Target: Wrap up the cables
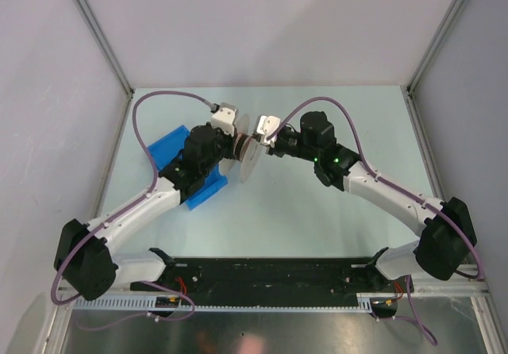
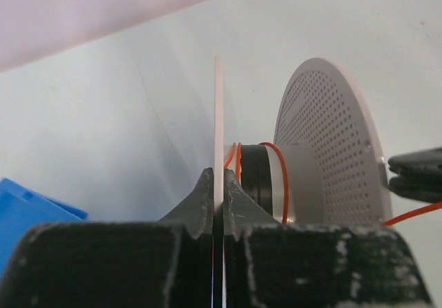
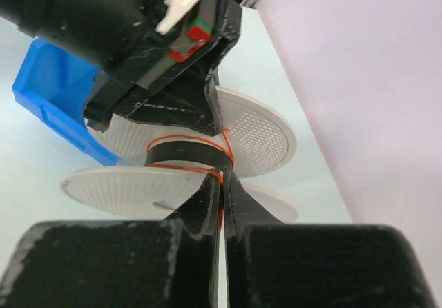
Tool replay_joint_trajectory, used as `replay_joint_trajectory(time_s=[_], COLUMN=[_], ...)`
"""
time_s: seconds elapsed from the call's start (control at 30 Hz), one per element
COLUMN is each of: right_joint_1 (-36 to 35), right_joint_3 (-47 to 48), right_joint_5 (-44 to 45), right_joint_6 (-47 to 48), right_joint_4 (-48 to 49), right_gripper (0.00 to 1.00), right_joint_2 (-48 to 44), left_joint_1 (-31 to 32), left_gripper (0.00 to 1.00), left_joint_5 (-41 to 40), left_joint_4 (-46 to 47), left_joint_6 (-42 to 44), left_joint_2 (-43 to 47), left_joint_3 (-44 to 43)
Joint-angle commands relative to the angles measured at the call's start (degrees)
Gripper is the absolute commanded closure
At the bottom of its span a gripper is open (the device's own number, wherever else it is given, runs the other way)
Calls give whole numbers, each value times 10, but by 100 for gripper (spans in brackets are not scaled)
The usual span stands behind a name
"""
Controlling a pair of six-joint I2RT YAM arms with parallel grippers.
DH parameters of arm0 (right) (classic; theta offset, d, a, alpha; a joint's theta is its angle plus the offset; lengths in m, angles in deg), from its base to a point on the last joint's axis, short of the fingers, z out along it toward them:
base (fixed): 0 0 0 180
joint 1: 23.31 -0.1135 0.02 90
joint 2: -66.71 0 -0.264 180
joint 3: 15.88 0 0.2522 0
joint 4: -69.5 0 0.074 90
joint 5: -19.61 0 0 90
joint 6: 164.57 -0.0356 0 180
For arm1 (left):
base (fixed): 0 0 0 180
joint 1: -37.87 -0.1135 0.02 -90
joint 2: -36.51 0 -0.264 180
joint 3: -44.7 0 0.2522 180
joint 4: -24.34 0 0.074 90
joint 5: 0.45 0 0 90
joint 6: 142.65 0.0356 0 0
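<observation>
The table [image 1: 302,211] has a blue bin [image 1: 171,151] on its left, partly under the left arm. Both arms meet over the far middle, where the spool [image 1: 248,157] appears to be held off the surface. The left gripper [image 2: 217,181] has its jaws clamped on the rim of one flange, a narrow hold on a thin disc. The right gripper [image 3: 222,189] sits just beside the hub, its jaws all but together and pinching the wire [image 3: 185,141]. A few turns lie on the hub, and one strand runs from it to the right gripper.

Too hard a pull could twist the flange out of the left jaws and drop the spool. Slack could let turns spring off the hub. The thread-thin wire may slide through the pinch or snap. The right fingers, so near the flanges, could knock them.
</observation>
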Motion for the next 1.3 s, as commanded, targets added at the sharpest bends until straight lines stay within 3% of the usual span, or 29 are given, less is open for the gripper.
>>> replay_joint_trajectory(time_s=[0.0,0.27,0.63,1.27], right_joint_1=[3,15,93,180], right_joint_3=[35,67,106,108], right_joint_5=[-11,-27,-61,-120], right_joint_6=[3,-53,-174,-409], right_joint_4=[-5,-55,-165,-167], right_gripper=[100,100,100,100], right_joint_2=[-13,-19,5,59], left_joint_1=[12,24,29,75], left_gripper=[100,100,100,100], left_joint_5=[74,144,226,263], left_joint_4=[149,193,291,340], left_joint_6=[150,267,396,475], left_joint_2=[50,82,138,148], left_joint_3=[33,78,141,143])
